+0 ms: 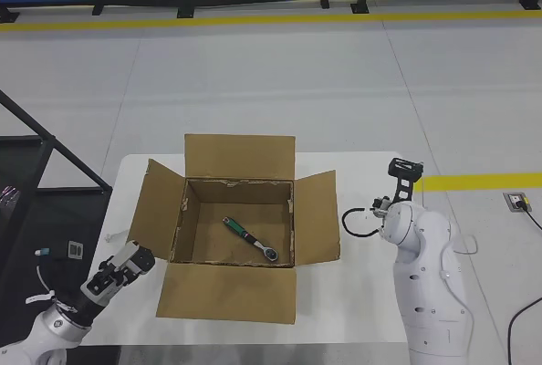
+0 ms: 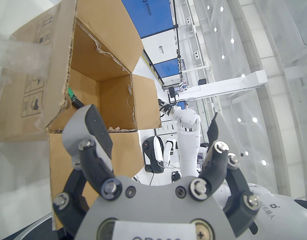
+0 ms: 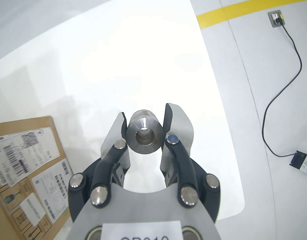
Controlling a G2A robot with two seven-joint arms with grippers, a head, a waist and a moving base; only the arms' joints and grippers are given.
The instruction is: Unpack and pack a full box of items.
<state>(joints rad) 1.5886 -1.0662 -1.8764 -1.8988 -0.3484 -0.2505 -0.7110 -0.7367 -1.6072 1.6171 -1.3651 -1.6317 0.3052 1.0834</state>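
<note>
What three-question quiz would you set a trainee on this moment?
1. Which item lies in the cardboard box? A) a green-handled ratchet wrench B) a roll of tape C) a hammer
2. True or false: the left gripper is shut on a tool.
3. Fill in: the right gripper holds a metal ____ above the table.

Key: 1 A. 2 False; it is open and empty, beside the box. 3 cylinder.

The box bears white barcode labels and handling pictograms, their print seemingly illegible.
</note>
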